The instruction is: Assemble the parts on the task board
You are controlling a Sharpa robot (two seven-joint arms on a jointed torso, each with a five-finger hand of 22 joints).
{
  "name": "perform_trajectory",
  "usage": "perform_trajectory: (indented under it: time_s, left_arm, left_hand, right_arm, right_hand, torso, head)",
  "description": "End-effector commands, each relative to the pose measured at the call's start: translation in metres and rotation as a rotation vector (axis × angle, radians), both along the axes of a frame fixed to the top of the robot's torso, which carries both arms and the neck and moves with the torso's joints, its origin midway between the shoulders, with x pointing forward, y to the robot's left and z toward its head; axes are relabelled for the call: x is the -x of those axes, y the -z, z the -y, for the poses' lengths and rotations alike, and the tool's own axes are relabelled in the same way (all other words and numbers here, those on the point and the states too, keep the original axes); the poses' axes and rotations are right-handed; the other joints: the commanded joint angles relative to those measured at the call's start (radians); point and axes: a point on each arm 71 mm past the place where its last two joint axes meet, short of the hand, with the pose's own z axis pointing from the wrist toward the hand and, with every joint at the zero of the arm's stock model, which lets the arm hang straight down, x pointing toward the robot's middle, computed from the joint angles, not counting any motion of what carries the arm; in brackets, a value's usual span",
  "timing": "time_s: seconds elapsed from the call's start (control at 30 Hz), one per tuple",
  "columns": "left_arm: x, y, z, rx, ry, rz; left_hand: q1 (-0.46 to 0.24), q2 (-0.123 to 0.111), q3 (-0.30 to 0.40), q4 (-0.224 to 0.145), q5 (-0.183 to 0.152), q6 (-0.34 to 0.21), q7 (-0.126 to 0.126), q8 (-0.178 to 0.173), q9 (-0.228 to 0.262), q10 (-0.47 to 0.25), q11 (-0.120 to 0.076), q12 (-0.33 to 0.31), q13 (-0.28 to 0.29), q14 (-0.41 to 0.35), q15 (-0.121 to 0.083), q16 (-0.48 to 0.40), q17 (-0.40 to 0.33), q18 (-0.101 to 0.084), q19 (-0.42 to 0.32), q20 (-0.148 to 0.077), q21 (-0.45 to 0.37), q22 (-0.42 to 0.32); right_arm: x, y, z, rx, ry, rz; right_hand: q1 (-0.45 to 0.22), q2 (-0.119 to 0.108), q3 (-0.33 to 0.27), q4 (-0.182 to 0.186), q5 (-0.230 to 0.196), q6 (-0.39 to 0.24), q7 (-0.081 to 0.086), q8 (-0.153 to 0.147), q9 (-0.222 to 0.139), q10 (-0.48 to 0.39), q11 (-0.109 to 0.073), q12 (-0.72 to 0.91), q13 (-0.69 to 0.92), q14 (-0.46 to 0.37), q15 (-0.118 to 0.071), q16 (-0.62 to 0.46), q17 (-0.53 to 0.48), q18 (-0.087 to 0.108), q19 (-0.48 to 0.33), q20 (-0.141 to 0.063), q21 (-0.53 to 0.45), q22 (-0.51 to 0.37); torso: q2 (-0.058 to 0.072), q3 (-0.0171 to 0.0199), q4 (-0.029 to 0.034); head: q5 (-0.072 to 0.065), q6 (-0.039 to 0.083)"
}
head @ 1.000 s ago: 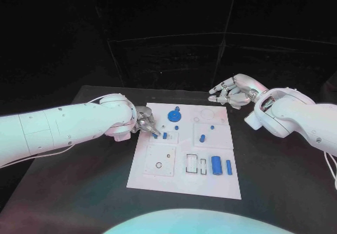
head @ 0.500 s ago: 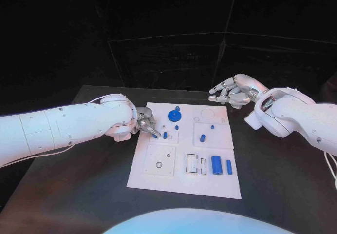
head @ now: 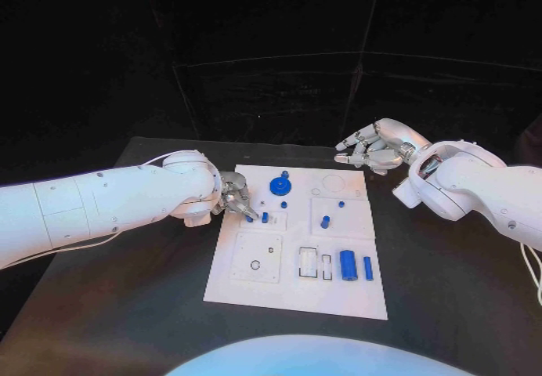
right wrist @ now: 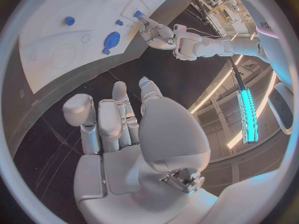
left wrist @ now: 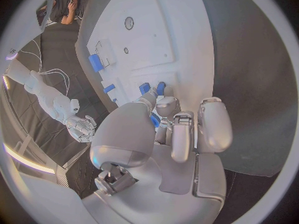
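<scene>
Hardly anything has moved since the earlier pictures: our left hand has only crept a tiny bit along the board's left side, and our right hand has stayed where it was.

From the head view, we see the task board lying in the middle of the black table. Our left hand rests at the board's left edge, with its fingers pinched on a small blue part right by the board. Our right hand floats over the table past the board's far right corner, with its fingers loosely bent and nothing in them. On the board we see a blue gear, a few small blue pegs and a blue cylinder lying near the front.

From the left wrist view, our fingers squeeze the small blue part just above the white board, close to two more blue pegs.

From the right wrist view, our right hand holds nothing, and the board lies well apart from it.

We think the job is only partly done. Some pieces stand in place, but the cylinder looks loose and the pinched part is not set yet.
</scene>
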Motion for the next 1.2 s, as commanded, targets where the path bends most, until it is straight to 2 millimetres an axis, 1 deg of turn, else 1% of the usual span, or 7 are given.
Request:
perform_trajectory:
  time_s: [0.03,0.2,0.27,0.43,0.67,0.9,1.2]
  left_arm:
    - [0.0021,0.0043,0.0020,-0.009,0.010,-0.028]
    - [0.0006,0.0050,0.0022,-0.005,0.003,-0.033]
    - [0.0001,0.0053,0.0022,-0.006,0.002,-0.034]
    - [-0.0002,0.0058,0.0027,-0.001,-0.001,-0.039]
    - [-0.0005,0.0062,0.0032,0.000,-0.003,-0.042]
    - [-0.0013,0.0063,0.0029,0.005,-0.010,-0.041]
    - [-0.0023,0.0061,0.0009,0.010,-0.023,-0.034]
  left_hand:
    - [-0.023,-0.004,0.097,-0.085,0.004,0.002,-0.008,0.006,0.002,0.008,0.002,0.001,0.000,0.106,-0.005,0.003,0.263,-0.016,0.004,-0.002,0.004,0.001]
    - [-0.039,-0.012,0.107,-0.084,0.004,0.007,-0.010,0.012,0.006,0.010,0.000,0.003,0.001,0.106,-0.006,0.003,0.263,-0.016,0.005,-0.002,0.006,0.004]
    - [-0.052,-0.020,0.109,-0.082,0.004,0.012,-0.012,0.017,0.009,0.011,-0.001,0.003,0.002,0.106,-0.007,0.003,0.263,-0.017,0.006,-0.003,0.006,0.005]
    - [-0.094,-0.033,0.106,-0.066,0.003,0.019,-0.014,0.024,0.013,0.015,-0.003,0.006,0.003,0.106,-0.009,0.003,0.263,-0.016,0.005,-0.004,0.005,0.005]
    - [-0.137,-0.049,0.095,-0.049,0.003,0.024,-0.016,0.030,0.018,0.018,-0.004,0.007,0.004,0.106,-0.010,0.003,0.263,-0.016,0.006,-0.006,0.006,0.007]
    - [-0.170,-0.058,0.083,-0.032,0.003,0.026,-0.015,0.034,0.022,0.016,-0.004,0.004,-0.001,0.106,-0.011,0.003,0.263,-0.016,0.004,-0.007,0.002,0.002]
    - [-0.259,-0.097,0.014,0.017,0.003,0.025,-0.009,0.040,0.028,0.009,0.002,-0.004,-0.011,0.106,-0.006,0.003,0.263,-0.014,0.000,-0.004,-0.008,-0.008]
  right_arm:
    - [0.0001,-0.0012,-0.0014,-0.004,-0.008,0.002]
    - [0.0003,-0.0011,-0.0018,-0.004,-0.008,0.001]
    - [0.0003,-0.0011,-0.0017,-0.004,-0.008,0.001]
    - [0.0007,-0.0013,-0.0008,-0.004,-0.006,0.001]
    - [0.0009,-0.0014,-0.0002,-0.005,-0.005,0.001]
    - [0.0010,-0.0014,-0.0003,-0.007,-0.005,0.000]
    - [0.0010,-0.0016,0.0001,-0.007,-0.003,0.002]
  right_hand:
    - [-0.004,0.007,-0.003,0.000,0.000,-0.004,0.000,0.001,0.000,-0.007,0.002,-0.005,-0.002,0.004,0.004,-0.005,-0.001,0.013,-0.006,0.001,-0.003,-0.001]
    - [-0.004,0.007,-0.003,0.000,0.000,-0.004,0.000,0.001,0.000,-0.007,0.002,-0.005,-0.002,0.004,0.004,-0.005,-0.001,0.013,-0.006,0.001,-0.003,-0.001]
    - [-0.004,0.007,-0.003,0.000,0.000,-0.004,0.000,0.001,0.000,-0.007,0.002,-0.005,-0.002,0.004,0.004,-0.005,-0.001,0.013,-0.006,0.001,-0.003,-0.001]
    - [-0.005,0.007,-0.005,0.002,-0.002,-0.004,0.000,0.001,0.001,-0.007,0.002,-0.004,-0.003,0.004,0.004,-0.007,-0.003,0.013,-0.007,0.001,-0.004,-0.003]
    - [-0.005,0.007,-0.005,0.002,-0.002,-0.004,0.000,0.001,0.001,-0.007,0.002,-0.004,-0.003,0.004,0.004,-0.007,-0.003,0.013,-0.007,0.001,-0.004,-0.003]
    - [-0.006,0.007,-0.006,0.003,-0.002,-0.005,0.000,0.001,0.001,-0.007,0.002,-0.004,-0.003,0.004,0.004,-0.006,-0.002,0.013,-0.006,0.001,-0.004,-0.003]
    - [-0.007,0.007,-0.006,0.003,-0.002,-0.005,0.000,0.001,0.001,-0.007,0.003,-0.004,-0.003,0.004,0.004,-0.008,-0.004,0.014,-0.007,0.001,-0.005,-0.004]
  torso:
    - [0.000,0.0003,0.0006]
    - [0.001,0.0008,0.0005]
    - [0.000,0.0006,0.0001]
    - [0.000,0.0002,0.0004]
    - [0.000,0.0003,0.0009]
    - [0.000,0.0000,0.0006]
    - [0.001,-0.0004,0.0008]
  head:
    - [-0.002,-0.001]
    - [-0.002,0.000]
    - [-0.003,0.000]
    - [-0.005,0.004]
    - [-0.005,0.004]
    - [-0.005,0.004]
    - [-0.007,0.004]
